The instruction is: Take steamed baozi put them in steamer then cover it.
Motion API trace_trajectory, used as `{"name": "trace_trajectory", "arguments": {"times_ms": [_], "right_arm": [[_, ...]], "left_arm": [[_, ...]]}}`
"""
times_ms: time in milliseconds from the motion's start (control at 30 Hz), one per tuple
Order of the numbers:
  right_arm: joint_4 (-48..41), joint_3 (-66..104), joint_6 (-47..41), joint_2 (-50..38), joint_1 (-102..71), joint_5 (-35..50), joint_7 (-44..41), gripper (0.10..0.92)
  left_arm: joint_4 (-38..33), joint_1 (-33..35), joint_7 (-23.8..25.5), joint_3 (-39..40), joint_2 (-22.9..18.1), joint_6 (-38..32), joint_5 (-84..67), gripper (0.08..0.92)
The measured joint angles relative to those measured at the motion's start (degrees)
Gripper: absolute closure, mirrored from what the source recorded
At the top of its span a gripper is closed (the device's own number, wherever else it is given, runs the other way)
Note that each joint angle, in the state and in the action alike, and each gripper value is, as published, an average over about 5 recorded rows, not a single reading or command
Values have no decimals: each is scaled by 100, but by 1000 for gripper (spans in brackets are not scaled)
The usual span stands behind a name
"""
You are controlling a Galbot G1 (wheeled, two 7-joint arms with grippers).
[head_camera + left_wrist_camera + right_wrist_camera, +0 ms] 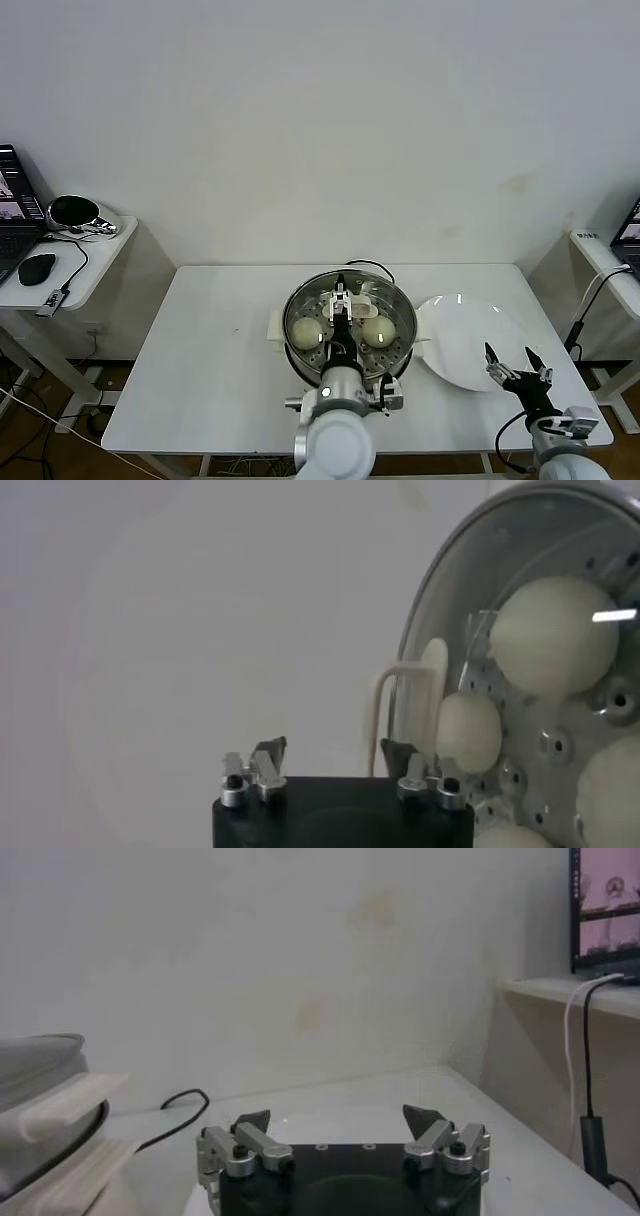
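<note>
- Left gripper (342,297) poised over the middle of the steamer (300,345), fingers spread apart, gripping nothing.
- Steamer: round shiny steel pot, perforated tray inside, cream-white side handles, black cord trailing off behind it.
- Cover (392,302) seated on the pot: clear glass, metal rim, cream rectangular handle (400,705) showing just beyond the left fingertips in the left wrist view.
- Steamed baozi (307,330) under the glass: smooth, round, creamy white to pale yellow; one on each side of the left gripper from the head view, four visible from the left wrist.
- Right gripper (516,365) parked near the table's front edge, fingers wide apart, empty.
- White plate (460,335) bare, just ahead of the right gripper, beside the steamer.
</note>
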Motion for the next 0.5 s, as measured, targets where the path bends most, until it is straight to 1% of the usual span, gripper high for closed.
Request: {"name": "trace_trajectory", "arguments": {"times_ms": [67,300,400,500], "right_arm": [[3,2,-1,0,-7,-1,0,203],[84,-15,-53,5,-69,26,4,203],[154,-40,-105,-12,-122,38,16,203],[246,-82,-139,-29,-186,36,23,203]], "left_arm": [[-114,46,38,4,32,0,-18,183],[-594,235,64,-80,149,0,-168,177],[-916,358,-33,-265,219,0,-430,177],[-1291,522,-208,-617,312,0,-918,177]]}}
